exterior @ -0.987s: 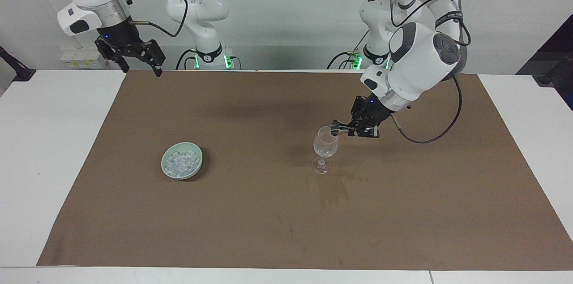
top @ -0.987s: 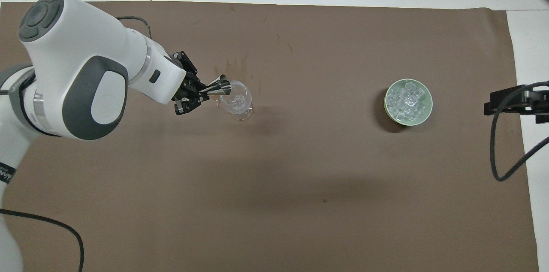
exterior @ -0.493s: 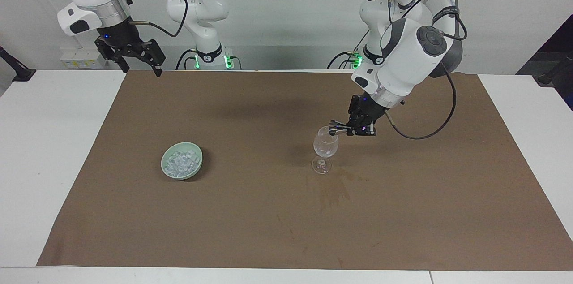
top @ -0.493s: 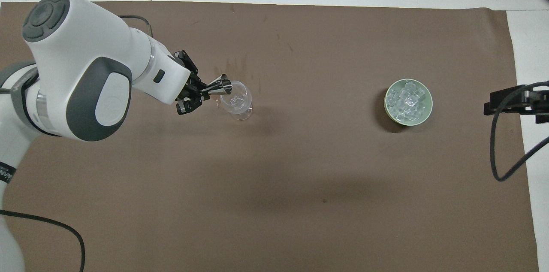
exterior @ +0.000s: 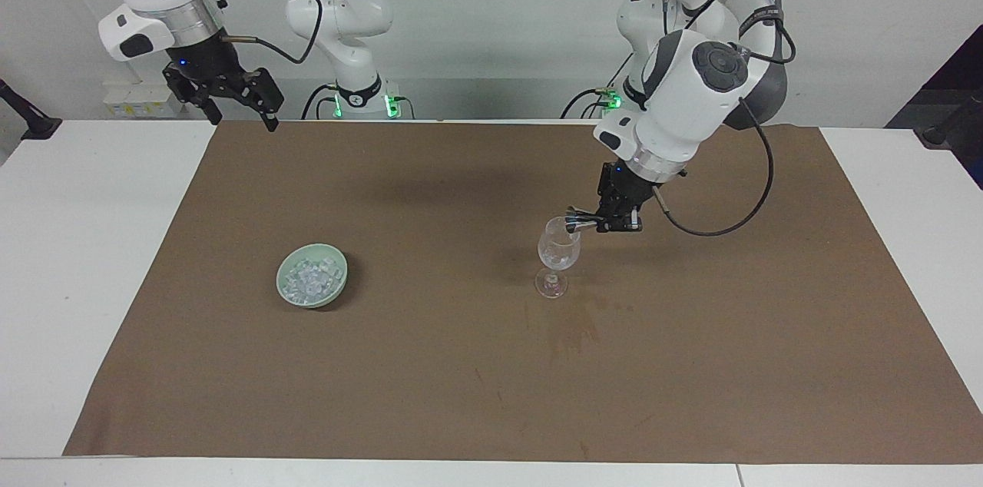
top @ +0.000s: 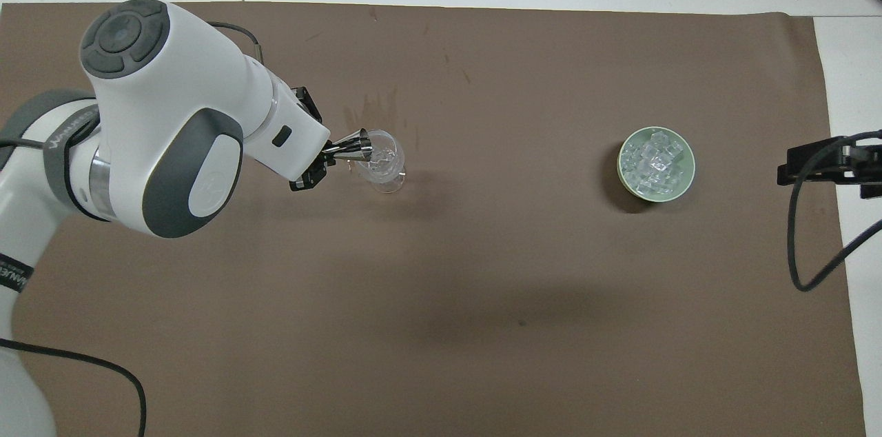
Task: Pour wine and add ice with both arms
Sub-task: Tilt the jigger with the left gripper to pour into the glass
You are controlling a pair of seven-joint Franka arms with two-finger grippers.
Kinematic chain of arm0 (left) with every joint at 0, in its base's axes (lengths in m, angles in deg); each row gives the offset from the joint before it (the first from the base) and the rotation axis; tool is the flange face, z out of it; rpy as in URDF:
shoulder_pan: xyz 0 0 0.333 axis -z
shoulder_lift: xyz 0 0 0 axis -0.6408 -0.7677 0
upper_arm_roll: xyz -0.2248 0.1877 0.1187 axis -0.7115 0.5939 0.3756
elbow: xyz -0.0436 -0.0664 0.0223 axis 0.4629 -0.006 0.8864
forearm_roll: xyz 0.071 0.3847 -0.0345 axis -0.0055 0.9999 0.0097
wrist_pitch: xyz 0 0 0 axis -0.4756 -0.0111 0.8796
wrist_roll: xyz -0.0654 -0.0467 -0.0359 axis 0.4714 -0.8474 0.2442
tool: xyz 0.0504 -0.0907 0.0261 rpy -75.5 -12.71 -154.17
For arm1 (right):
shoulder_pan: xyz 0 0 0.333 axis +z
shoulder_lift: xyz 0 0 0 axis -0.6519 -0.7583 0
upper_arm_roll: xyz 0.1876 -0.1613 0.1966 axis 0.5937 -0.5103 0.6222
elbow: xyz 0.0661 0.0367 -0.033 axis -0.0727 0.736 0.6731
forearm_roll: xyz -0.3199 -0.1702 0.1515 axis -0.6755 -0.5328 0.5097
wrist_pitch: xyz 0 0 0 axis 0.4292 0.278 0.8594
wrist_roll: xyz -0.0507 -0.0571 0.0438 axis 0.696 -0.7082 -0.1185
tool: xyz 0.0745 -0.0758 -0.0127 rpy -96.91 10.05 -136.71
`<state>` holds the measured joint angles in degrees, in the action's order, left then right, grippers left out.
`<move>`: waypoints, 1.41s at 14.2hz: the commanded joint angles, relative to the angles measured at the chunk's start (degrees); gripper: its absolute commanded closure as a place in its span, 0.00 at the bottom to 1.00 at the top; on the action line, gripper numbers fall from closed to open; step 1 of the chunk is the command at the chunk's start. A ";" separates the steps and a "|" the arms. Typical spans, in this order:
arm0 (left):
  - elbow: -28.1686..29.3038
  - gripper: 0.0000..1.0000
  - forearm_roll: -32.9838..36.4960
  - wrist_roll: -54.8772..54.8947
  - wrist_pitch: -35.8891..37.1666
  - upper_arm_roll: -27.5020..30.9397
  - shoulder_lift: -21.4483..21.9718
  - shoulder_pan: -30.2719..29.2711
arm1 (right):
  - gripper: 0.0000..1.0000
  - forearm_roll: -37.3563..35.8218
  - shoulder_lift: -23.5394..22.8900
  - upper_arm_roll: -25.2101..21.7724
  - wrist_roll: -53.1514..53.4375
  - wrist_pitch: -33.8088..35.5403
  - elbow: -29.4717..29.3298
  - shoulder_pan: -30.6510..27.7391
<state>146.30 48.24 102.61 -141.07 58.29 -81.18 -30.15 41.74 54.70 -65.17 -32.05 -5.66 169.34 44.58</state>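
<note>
Two grippers at work: left gripper (exterior: 595, 223) clamped on jigger (exterior: 574, 223), tipped sideways with its mouth at the rim of the glass (exterior: 558, 250), mid-mat toward the left arm's end. Right gripper (exterior: 230, 99) waiting, fingers apart, up over the mat's edge at its own end. Ice (exterior: 311, 277) heaped in bowl (exterior: 288, 293). Probably light, stiff and slick metal, best pinched at the narrow waist; glass fragile and tippy, so no nudging the rim.

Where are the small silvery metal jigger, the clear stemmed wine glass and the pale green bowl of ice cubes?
Silvery metal jigger (top: 355, 145), overhead view, waist.
Clear stemmed wine glass (exterior: 558, 250), facing view, bowl wall.
Pale green ice bowl (exterior: 340, 277), facing view, rim.
</note>
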 commanded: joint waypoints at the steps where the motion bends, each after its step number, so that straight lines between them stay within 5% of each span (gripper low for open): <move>1: -0.98 0.94 2.02 -2.62 1.96 1.19 0.59 1.54 | 0.00 0.22 0.78 -0.09 -1.55 -1.04 0.96 -0.20; 20: -4.24 0.96 9.67 -14.06 6.89 1.37 0.06 5.05 | 0.00 0.22 0.78 -0.09 -1.64 -1.13 0.96 -0.20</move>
<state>143.11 56.45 89.82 -135.62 58.38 -81.17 -27.20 41.74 54.70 -65.17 -32.05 -5.66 169.34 44.58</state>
